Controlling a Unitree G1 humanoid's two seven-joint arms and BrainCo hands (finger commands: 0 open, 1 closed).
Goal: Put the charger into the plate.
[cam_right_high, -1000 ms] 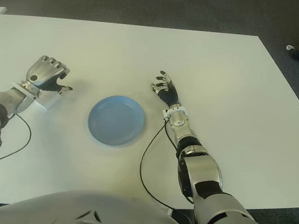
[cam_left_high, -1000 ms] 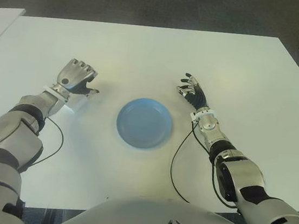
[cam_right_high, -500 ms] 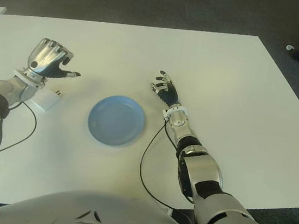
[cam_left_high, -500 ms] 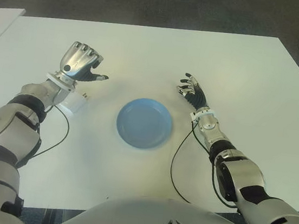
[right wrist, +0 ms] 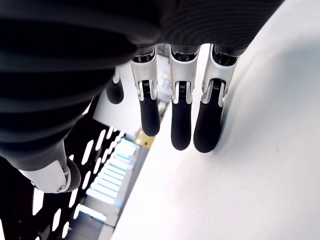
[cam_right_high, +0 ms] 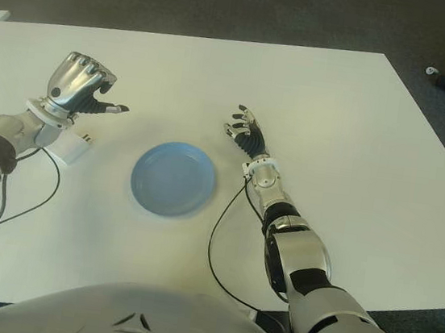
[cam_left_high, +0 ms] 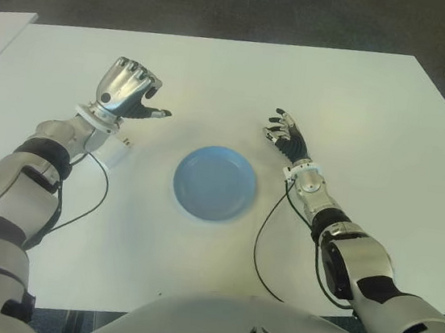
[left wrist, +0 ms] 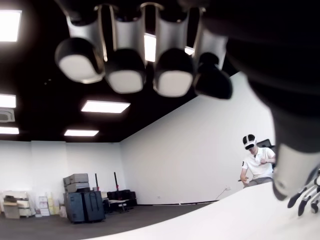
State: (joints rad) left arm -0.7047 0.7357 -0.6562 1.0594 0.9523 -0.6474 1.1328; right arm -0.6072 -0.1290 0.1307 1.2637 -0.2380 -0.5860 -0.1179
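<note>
A white charger (cam_left_high: pixel 115 152) with its prongs showing lies on the white table (cam_left_high: pixel 217 76), left of the blue plate (cam_left_high: pixel 215 182). The plate holds nothing. My left hand (cam_left_high: pixel 126 90) hovers just beyond the charger, above the table. Its four fingers (left wrist: pixel 122 70) are curled, the thumb sticks out toward the plate, and nothing is in the grasp. The left wrist hides part of the charger. Right of the plate, my right hand (cam_left_high: pixel 287 135) shows with fingers (right wrist: pixel 180 117) spread and nothing in them.
Thin black cables (cam_left_high: pixel 260 244) loop from both wrists over the table near its front edge. A second white table (cam_left_high: pixel 0 29) stands at the far left. A person (left wrist: pixel 257 165) sits far off in the left wrist view. Dark floor lies beyond the far edge.
My left hand has lifted and moved away from me and toward the plate, uncovering the charger, which stays on the table. The right hand has not moved.
</note>
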